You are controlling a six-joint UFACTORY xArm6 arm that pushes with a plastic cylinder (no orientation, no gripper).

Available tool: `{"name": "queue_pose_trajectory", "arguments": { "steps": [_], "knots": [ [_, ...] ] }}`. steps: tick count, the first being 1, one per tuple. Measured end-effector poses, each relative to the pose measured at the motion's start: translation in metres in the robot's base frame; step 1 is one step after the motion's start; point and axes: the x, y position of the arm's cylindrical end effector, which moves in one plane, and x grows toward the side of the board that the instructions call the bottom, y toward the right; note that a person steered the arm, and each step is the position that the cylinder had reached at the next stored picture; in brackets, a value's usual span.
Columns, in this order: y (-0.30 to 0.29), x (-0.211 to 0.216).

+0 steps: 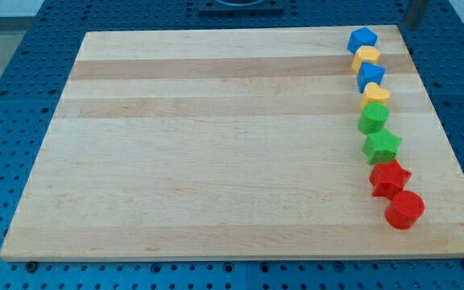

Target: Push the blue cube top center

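Several blocks stand in a column near the board's right edge. From the top they are a blue angular block, a yellow block, a blue triangular block, a yellow heart, a green block, a green star, a red star and a red cylinder. Neighbouring blocks touch or nearly touch. A dark rod enters at the view's top right. My tip is at the board's top right corner, up and to the right of the top blue block and apart from it.
The wooden board lies on a blue perforated table. The board's top edge runs just above the top blue block. Its right edge lies a short way right of the column.
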Motion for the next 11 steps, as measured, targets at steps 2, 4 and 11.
{"name": "queue_pose_trajectory", "arguments": {
  "steps": [2,4,11],
  "knots": [
    [0.011,0.009],
    [-0.002,0.038],
    [-0.149,0.076]
  ]
}}
